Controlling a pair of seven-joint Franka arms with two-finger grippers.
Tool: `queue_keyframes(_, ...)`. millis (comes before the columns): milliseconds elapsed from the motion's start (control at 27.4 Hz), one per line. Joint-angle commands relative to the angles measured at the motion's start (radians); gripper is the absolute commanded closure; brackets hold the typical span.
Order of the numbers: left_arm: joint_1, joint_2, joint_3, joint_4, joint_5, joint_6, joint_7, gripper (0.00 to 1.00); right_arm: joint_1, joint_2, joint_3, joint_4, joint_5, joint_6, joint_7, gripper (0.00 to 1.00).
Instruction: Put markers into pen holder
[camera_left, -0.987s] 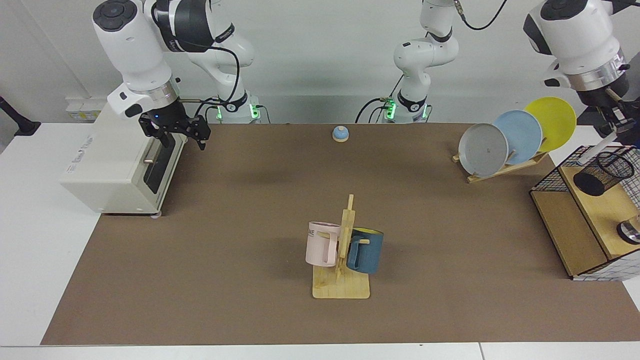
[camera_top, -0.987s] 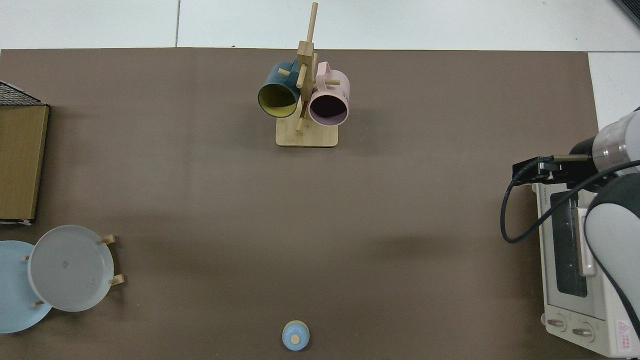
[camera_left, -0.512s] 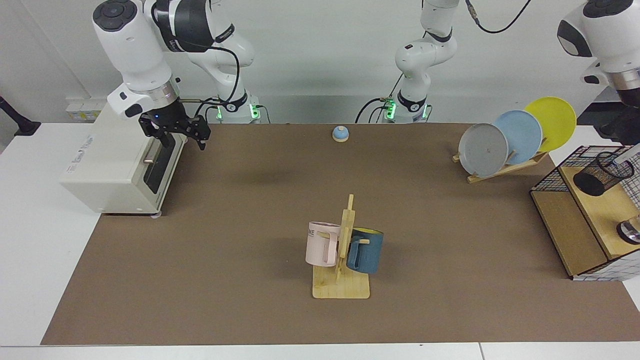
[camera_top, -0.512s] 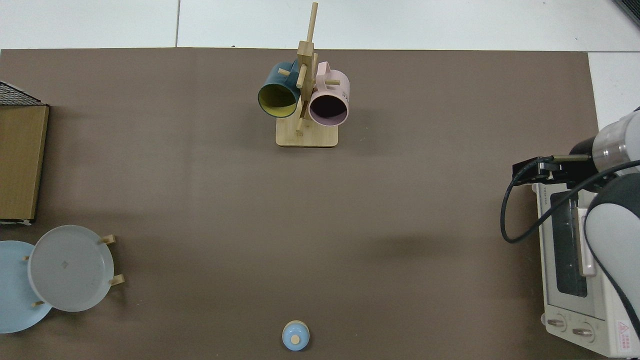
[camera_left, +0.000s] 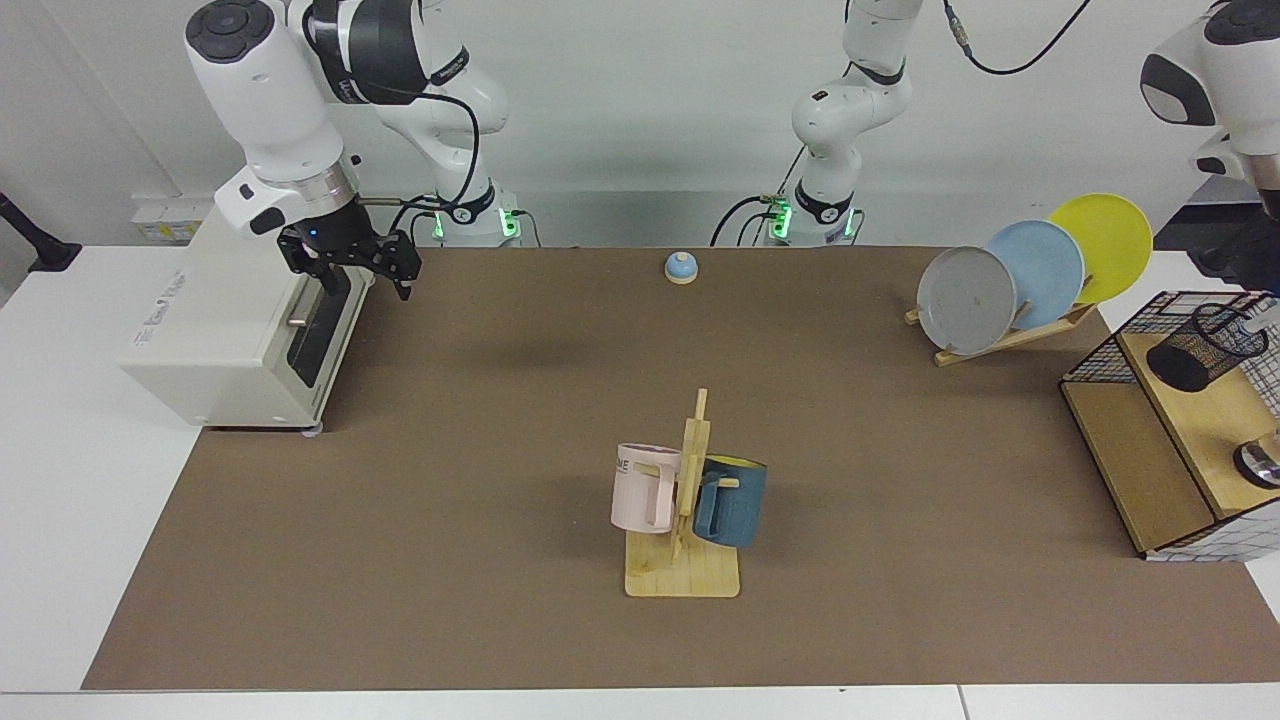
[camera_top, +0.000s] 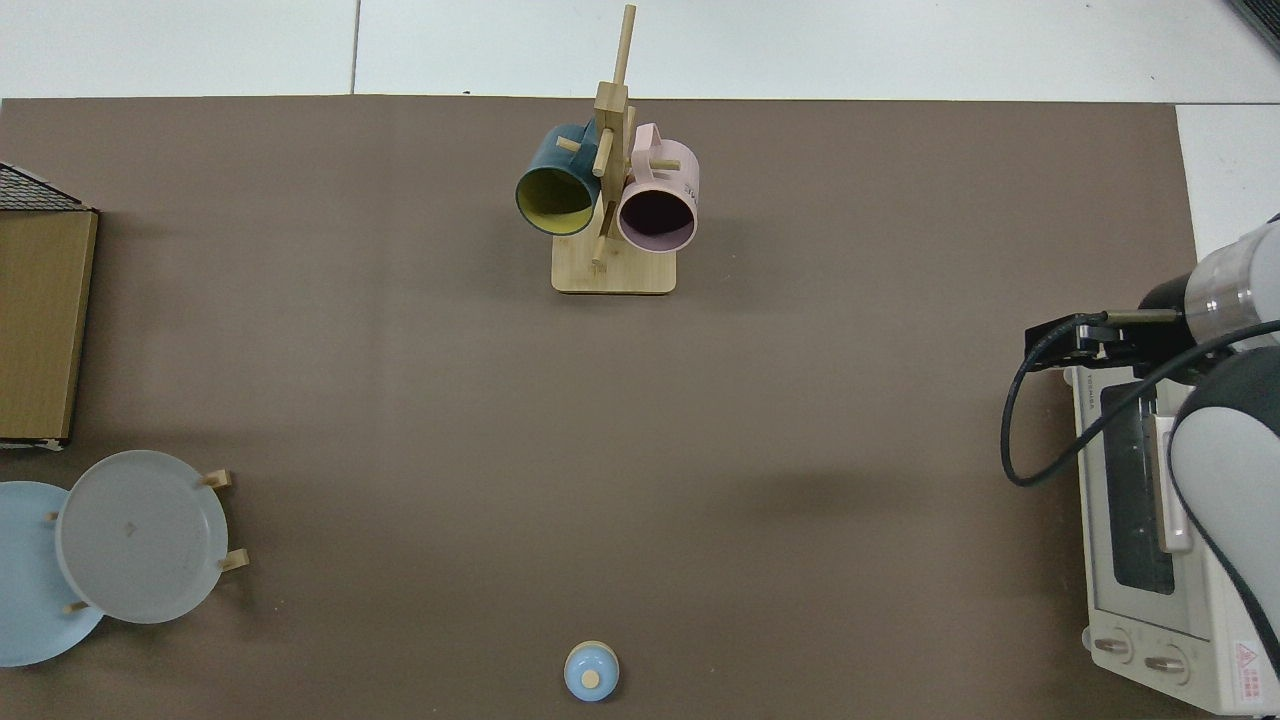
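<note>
The black mesh pen holder (camera_left: 1200, 350) lies tilted on the wood shelf at the far right of the facing view. At its mouth shows a short pale bit of the marker (camera_left: 1238, 320), while the blue cap is hidden. My left gripper (camera_left: 1245, 265) hangs just above the holder, cut off by the view's edge, and still holds the marker. My right gripper (camera_left: 350, 265) waits open and empty in front of the toaster oven (camera_left: 220, 330). It is also seen from above (camera_top: 1075, 335). The top view shows neither holder nor marker.
The wire-and-wood shelf box (camera_left: 1160, 450) stands at the right edge, with a rack of three plates (camera_left: 1030, 275) behind it. A mug tree (camera_left: 685, 500) with a pink and a blue mug stands at centre front. A small blue bell (camera_left: 681, 266) sits at the back.
My left arm has moved rightward, away from the holder. The marker, held slanted over the holder before, now sits low in its mouth, still held by the gripper. The right arm has not moved.
</note>
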Motion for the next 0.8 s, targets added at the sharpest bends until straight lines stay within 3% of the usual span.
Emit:
queue_keyframes(0, 0.013, 0.021, -0.007, 0.021, -0.02, 0.018, 0.026, 1.0, -0.022, -0.007, 0.014, -0.004, -0.005, 0.001, -0.03, 0.0)
queue_keyframes(768, 0.027, 0.021, -0.007, -0.042, -0.056, 0.0, 0.04, 1.0, -0.022, -0.007, 0.014, -0.004, -0.005, 0.001, -0.03, 0.0)
